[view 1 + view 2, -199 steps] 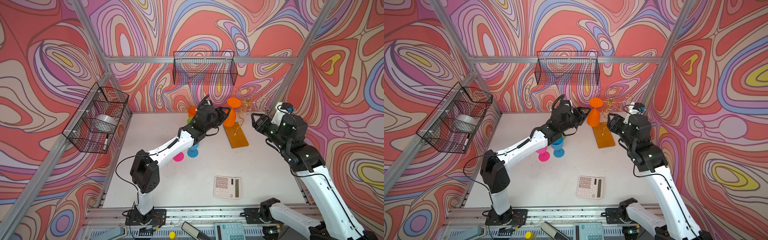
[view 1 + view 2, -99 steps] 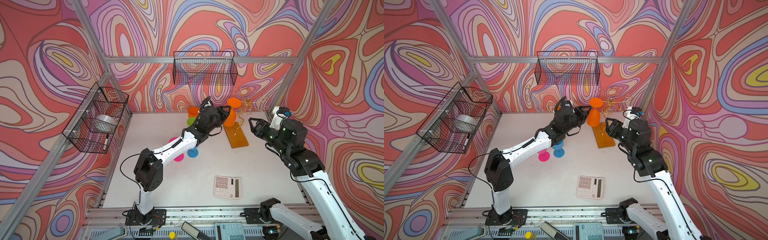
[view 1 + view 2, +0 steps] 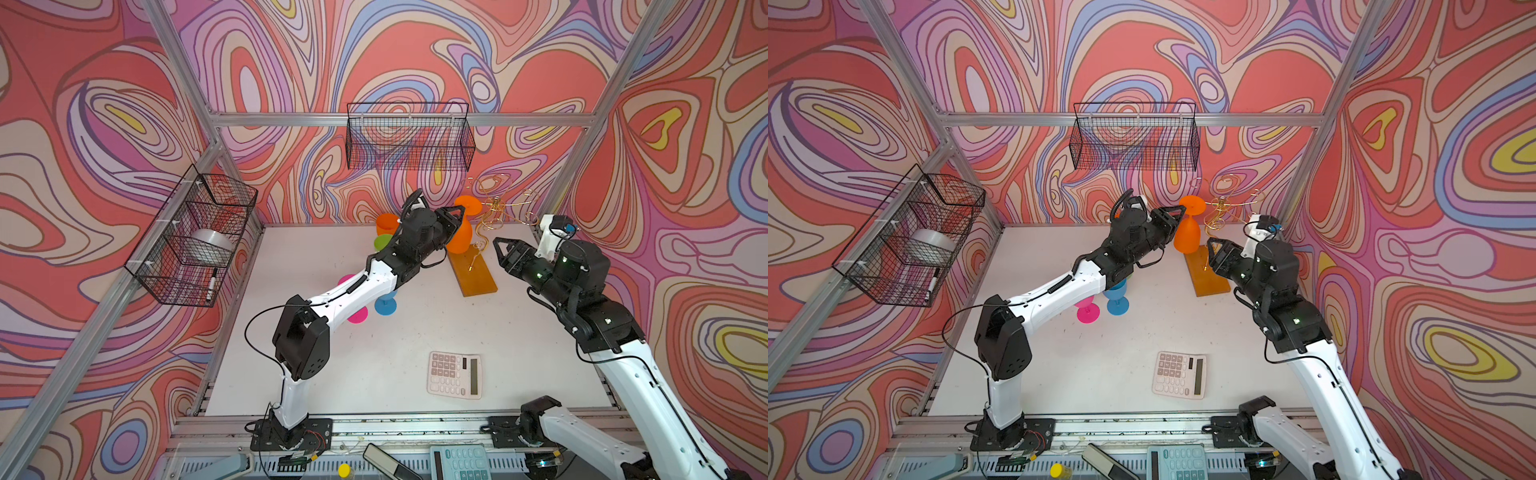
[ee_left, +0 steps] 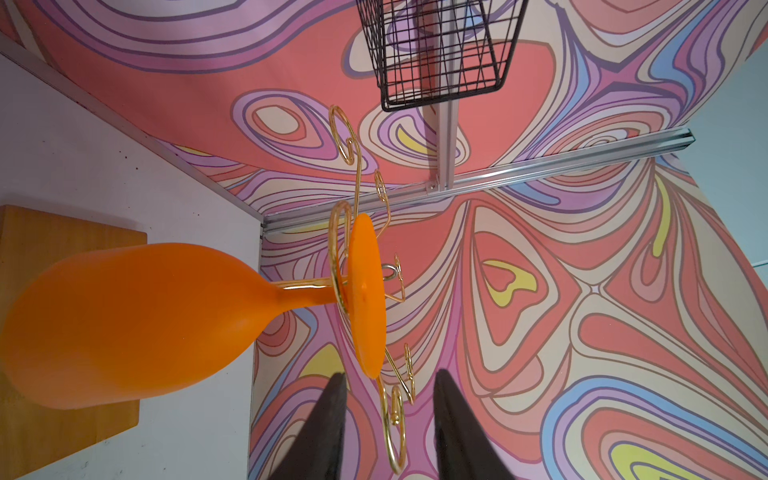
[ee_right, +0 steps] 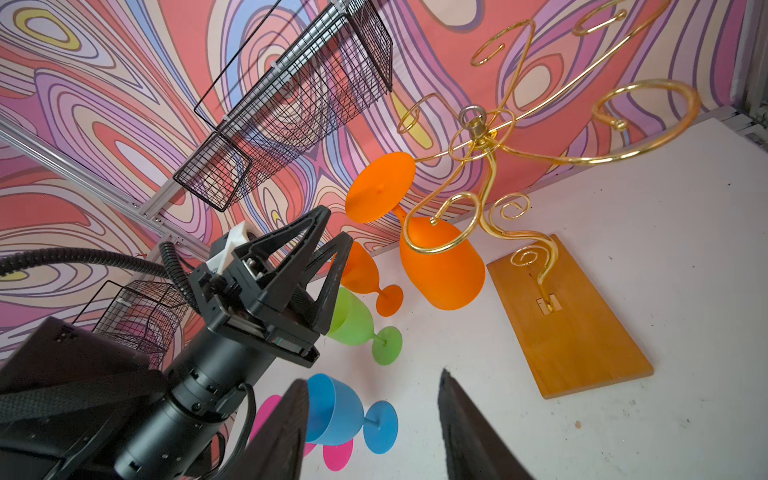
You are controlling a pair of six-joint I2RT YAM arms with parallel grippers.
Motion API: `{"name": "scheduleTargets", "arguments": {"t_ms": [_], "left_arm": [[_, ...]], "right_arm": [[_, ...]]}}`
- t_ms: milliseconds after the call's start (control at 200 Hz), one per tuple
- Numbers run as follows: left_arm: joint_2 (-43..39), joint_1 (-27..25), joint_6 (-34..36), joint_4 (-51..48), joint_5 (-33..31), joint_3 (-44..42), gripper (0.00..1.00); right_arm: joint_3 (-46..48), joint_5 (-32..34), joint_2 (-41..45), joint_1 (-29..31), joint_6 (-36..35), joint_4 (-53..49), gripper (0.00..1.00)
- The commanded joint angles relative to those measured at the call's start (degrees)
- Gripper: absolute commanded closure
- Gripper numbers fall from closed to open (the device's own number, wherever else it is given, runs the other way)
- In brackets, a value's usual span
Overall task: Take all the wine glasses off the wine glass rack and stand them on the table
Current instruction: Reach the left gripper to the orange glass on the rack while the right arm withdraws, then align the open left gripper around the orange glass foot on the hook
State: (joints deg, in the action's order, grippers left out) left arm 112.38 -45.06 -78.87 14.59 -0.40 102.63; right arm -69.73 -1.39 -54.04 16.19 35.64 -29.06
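An orange wine glass [image 3: 460, 241] [image 3: 1187, 237] [image 4: 124, 324] [image 5: 444, 266] hangs upside down by its foot from a curled arm of the gold wine glass rack [image 3: 494, 205] [image 3: 1221, 208] [image 5: 482, 137], which stands on an amber base [image 3: 476, 274] [image 4: 62, 232]. My left gripper [image 3: 457, 214] [image 3: 1179, 211] [image 4: 388, 376] [image 5: 336, 224] is open, its tips just short of the glass's foot, and a rack curl lies between its fingers [image 4: 332, 415]. Right of the rack, my right gripper [image 3: 500, 249] [image 3: 1212, 245] [image 5: 372, 377] hovers open and empty.
Pink [image 3: 357, 313], blue [image 3: 385, 305], green [image 3: 383, 241] and orange [image 3: 386, 224] glasses stand on the table under the left arm. A calculator [image 3: 455, 375] lies near the front. Black mesh baskets hang on the back wall [image 3: 409, 137] and the left wall [image 3: 195, 237].
My left gripper has risen and moved right, up to the hanging glass's foot, with its jaws a little narrower. My right gripper has shifted slightly left and narrowed a little.
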Motion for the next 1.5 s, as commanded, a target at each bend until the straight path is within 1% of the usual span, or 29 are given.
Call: {"name": "scheduleTargets", "arguments": {"t_ms": [0,245,531,741,922,1327,1497], "left_arm": [[2.2,-0.4,-1.1,1.1,0.3,2.4,0.65],[4.2,-0.4,-1.1,0.5,0.4,4.7,0.66],[5.1,-0.5,-0.5,0.1,1.4,7.5,0.71],[5.1,-0.5,0.1,0.1,1.7,8.5,0.78],[6.0,-0.6,0.3,-0.6,2.3,9.7,0.8],[6.4,-0.8,-0.4,-5.1,2.3,10.7,0.8],[5.6,-0.7,-0.5,-5.0,2.5,9.7,0.75]], "right_arm": [[-0.3,-0.4,1.0,-0.1,-0.4,1.4,0.47],[0.3,-0.5,1.2,-0.2,-0.7,2.0,0.48],[0.4,-0.7,1.1,-0.2,-1.3,2.4,0.48],[0.7,-1.0,1.1,-0.2,-1.4,2.9,0.48],[1.4,-1.0,1.8,-0.2,-1.0,2.9,0.49],[2.6,-0.1,4.2,-0.2,-1.1,2.8,0.48],[2.9,-0.2,4.6,-0.2,-1.2,2.9,0.49]]}}
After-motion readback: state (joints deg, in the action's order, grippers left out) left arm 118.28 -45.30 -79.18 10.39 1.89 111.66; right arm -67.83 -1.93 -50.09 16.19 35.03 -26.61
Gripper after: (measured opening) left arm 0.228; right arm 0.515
